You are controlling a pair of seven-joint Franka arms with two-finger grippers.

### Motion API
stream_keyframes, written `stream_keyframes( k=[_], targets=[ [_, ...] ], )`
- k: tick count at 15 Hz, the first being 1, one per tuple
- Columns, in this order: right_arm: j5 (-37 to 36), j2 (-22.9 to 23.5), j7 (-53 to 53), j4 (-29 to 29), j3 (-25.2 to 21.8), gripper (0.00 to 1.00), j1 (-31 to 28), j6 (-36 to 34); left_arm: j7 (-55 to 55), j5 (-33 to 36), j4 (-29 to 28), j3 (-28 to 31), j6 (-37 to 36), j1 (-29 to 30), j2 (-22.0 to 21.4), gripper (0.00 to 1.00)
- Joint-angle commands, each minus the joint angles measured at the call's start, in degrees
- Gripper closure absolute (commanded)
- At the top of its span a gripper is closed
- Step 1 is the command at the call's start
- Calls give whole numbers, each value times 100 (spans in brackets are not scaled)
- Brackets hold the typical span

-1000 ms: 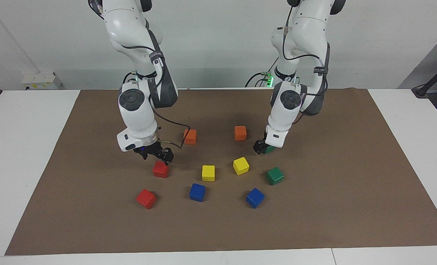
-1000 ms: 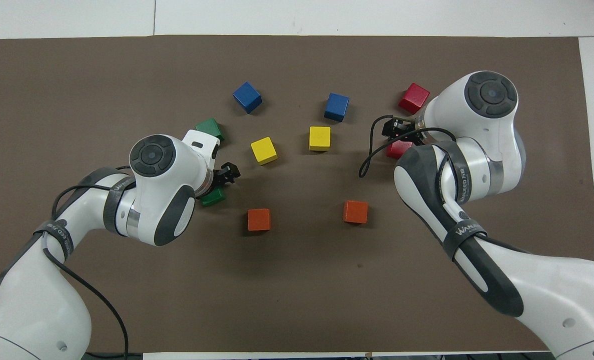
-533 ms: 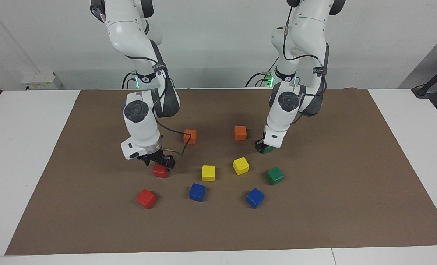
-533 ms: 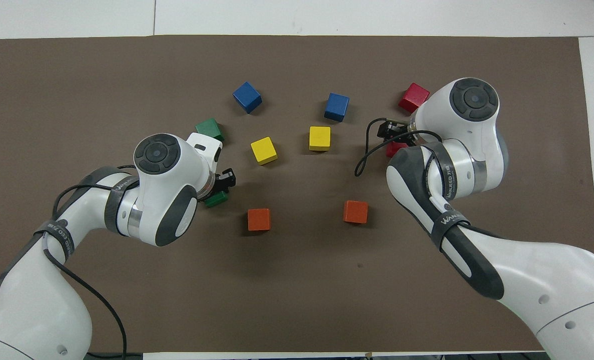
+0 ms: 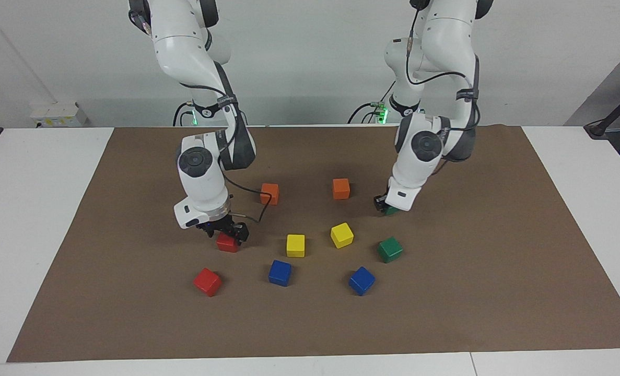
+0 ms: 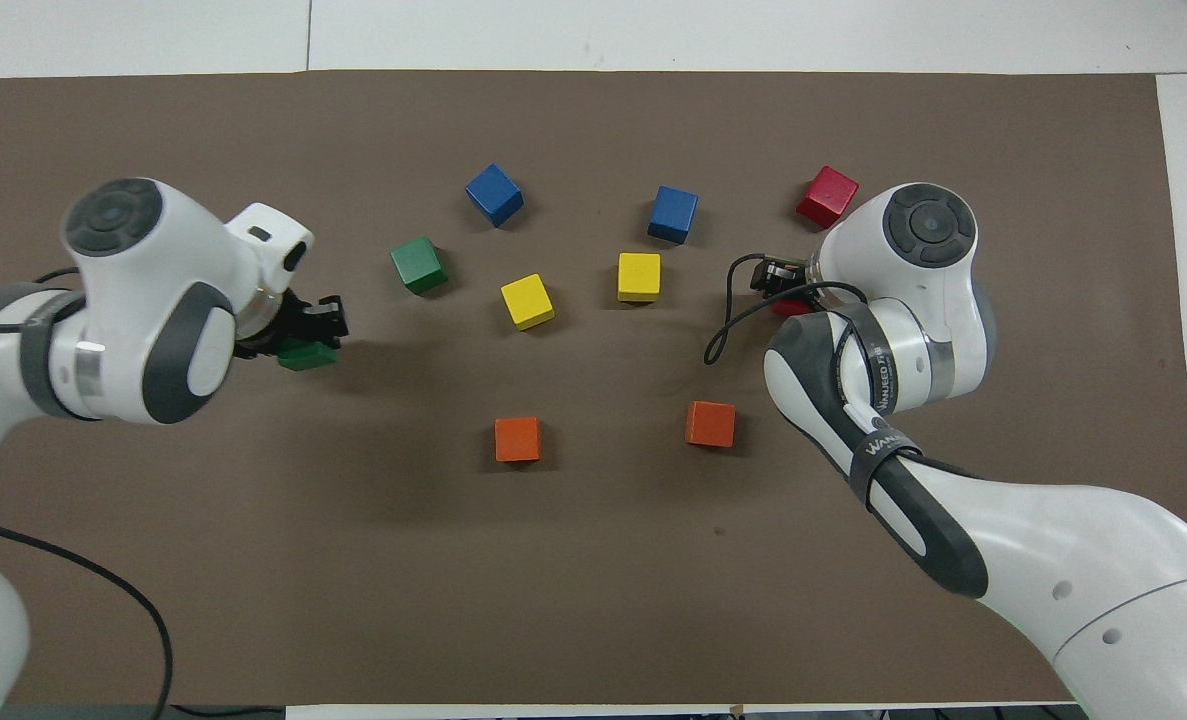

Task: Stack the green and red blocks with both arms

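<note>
My left gripper (image 5: 385,205) (image 6: 308,335) is shut on a dark green block (image 5: 392,211) (image 6: 303,354), low over the brown mat toward the left arm's end. A second green block (image 5: 390,249) (image 6: 418,265) rests on the mat farther from the robots. My right gripper (image 5: 227,235) (image 6: 788,290) is down on a red block (image 5: 227,244) (image 6: 791,306), open, with a finger on either side of it; the block sits on the mat. The other red block (image 5: 207,282) (image 6: 827,196) lies farther from the robots than that one.
Two orange cubes (image 5: 270,194) (image 5: 341,188) sit nearest the robots. Two yellow cubes (image 5: 295,245) (image 5: 342,235) are mid-mat, and two blue cubes (image 5: 280,272) (image 5: 362,280) lie farther out. The brown mat (image 5: 471,292) covers the white table.
The left gripper has closed on the green block and carried it toward the left arm's end. The right gripper has come down around the red block.
</note>
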Motion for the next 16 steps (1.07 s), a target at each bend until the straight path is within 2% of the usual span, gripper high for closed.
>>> stream_keyframes(
  k=[1,2,5,8,11,12,13,15,16],
  targets=[
    [61,-56,14,-109,0,88,16,129,756,84,76,-72,424,466,267,100],
    [61,-56,14,-109,0,100,16,121,801,206,102,-72,644,519,407,100],
    [52,-47,-20,-48,0,100,-10,51,1011,550,540,-81,726,704,908,100],
    [34,-152,-301,5,-17,100,-97,-151,1265,594,664,-81,761,774,1049,100],
    [34,-433,-1213,-3,-17,100,-553,-511,1539,559,621,-81,918,801,1103,100],
    [34,-460,-1599,-21,-17,100,-729,-521,1531,559,499,-81,1058,810,1094,80],
    [34,-460,-1942,-38,-17,100,-896,-495,1539,559,367,-81,1207,819,1068,1],
    [34,-478,-2584,-117,-17,100,-1187,-407,1539,559,427,-81,1070,862,1050,0],
    [34,-504,-2744,-187,-17,100,-1266,-381,1531,542,610,-81,764,863,1041,0]
  ],
)
